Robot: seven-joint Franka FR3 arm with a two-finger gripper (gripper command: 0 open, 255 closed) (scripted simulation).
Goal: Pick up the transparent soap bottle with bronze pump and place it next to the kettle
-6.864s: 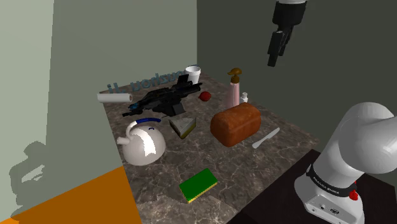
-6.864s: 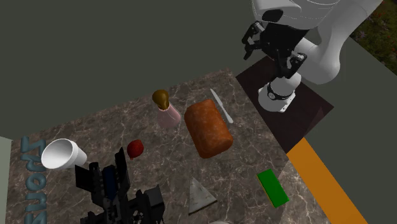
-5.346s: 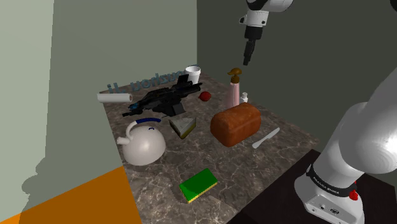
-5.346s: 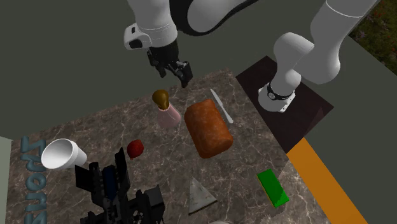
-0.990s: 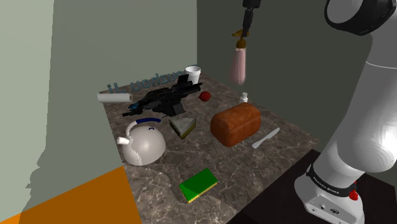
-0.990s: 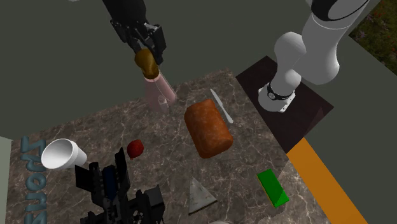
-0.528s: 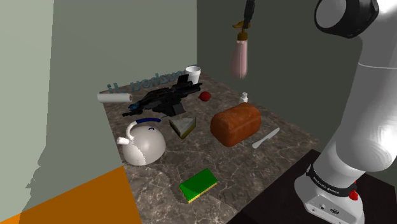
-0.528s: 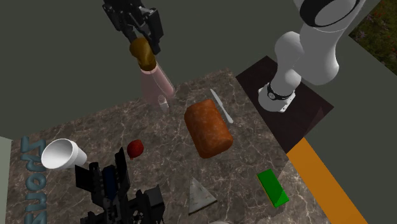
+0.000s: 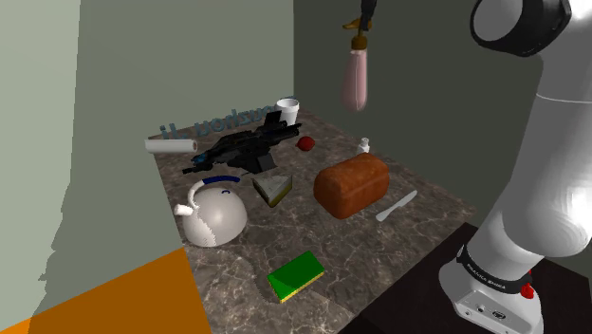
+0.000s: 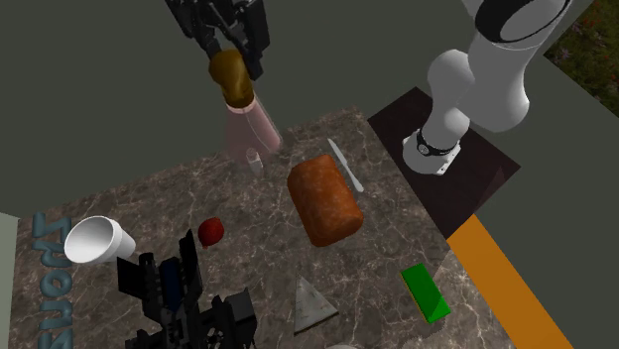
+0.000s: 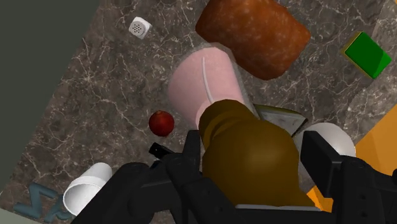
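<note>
The soap bottle (image 9: 355, 78) has a pink see-through body and a bronze pump (image 9: 360, 39). It hangs high above the back of the marble counter (image 9: 379, 247), tilted a little. My gripper (image 9: 363, 23) is shut on the pump from above. In the second exterior view the gripper (image 10: 229, 48) clasps the pump over the bottle's body (image 10: 249, 123). The wrist view looks down past the black fingers (image 11: 191, 154) clamped on the pump (image 11: 248, 153) and the body (image 11: 205, 86). The white kettle (image 9: 214, 214) with a blue handle stands near the counter's left front, far below the bottle, and its white body (image 11: 330, 142) shows beside a finger.
On the counter lie a brown loaf (image 9: 352, 184), a green sponge (image 9: 295, 275), a white knife (image 9: 396, 205), a pale wedge (image 9: 273, 189), a black gadget (image 9: 247, 144), a red apple (image 9: 306, 143), a small shaker (image 9: 364, 145), a white cup (image 9: 287, 109) and a white roll (image 9: 171, 146). Walls close the back.
The gripper has risen with the soap bottle; over the last second the bottle climbed higher above the counter. The things on the counter have stayed put.
</note>
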